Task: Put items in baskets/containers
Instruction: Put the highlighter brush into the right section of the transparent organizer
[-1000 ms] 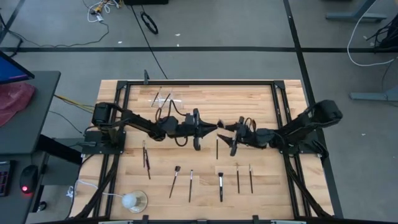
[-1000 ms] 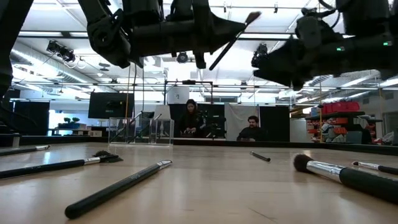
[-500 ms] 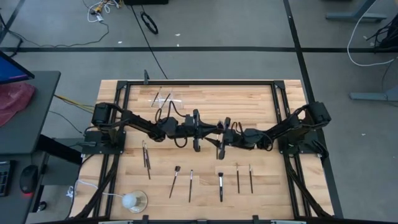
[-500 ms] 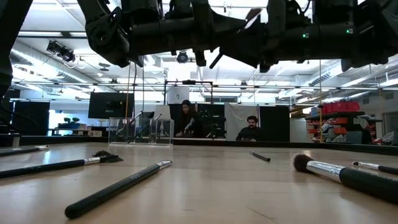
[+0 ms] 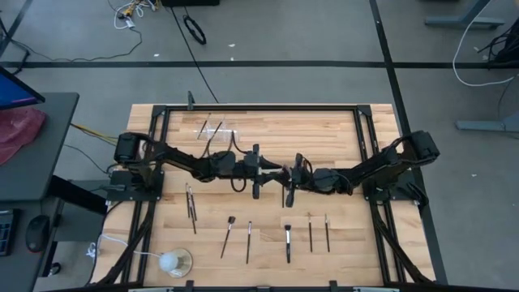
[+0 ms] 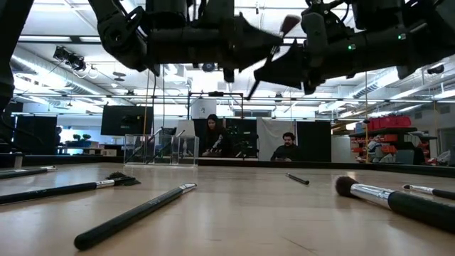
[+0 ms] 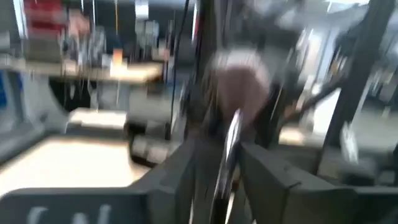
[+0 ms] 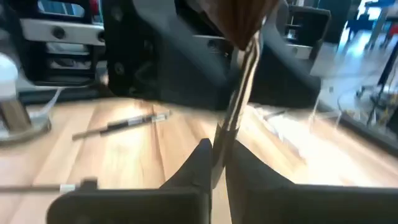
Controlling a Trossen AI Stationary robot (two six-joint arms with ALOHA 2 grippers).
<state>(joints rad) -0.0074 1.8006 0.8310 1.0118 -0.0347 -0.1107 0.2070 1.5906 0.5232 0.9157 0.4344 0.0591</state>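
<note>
A makeup brush (image 6: 271, 53) hangs in the air above the table's middle, tilted, with its fluffy head (image 6: 290, 23) up. My right gripper (image 5: 293, 173) is shut on it. My left gripper (image 5: 272, 169) faces it from the left and is open. Its fingers (image 7: 267, 177) stand on either side of the brush's shaft (image 7: 227, 149) with gaps showing. The clear holder (image 5: 213, 128) stands at the far left of the table with two brushes in it. Several more brushes (image 5: 287, 242) lie flat along the near side. My right gripper pinches the brush's handle (image 8: 226, 127) between its two fingers, below the metal ferrule. The fingers come level from the table's right and lie across the handle. The brush is lifted clear of the table, slanted, with its head up and its lower end (image 6: 250, 92) hanging free.
A white ball on a clear round base (image 5: 172, 261) sits at the near left corner with its cord. Brushes lie near the left edge (image 5: 191, 204) and under the grippers (image 5: 283, 195). A black frame (image 5: 259, 108) borders the table. People sit far behind the table (image 6: 286, 148).
My right gripper has gone toward the table's left, up to my left gripper. It has shut on the brush held there. The brush stays in the air, tilted with its head up.
</note>
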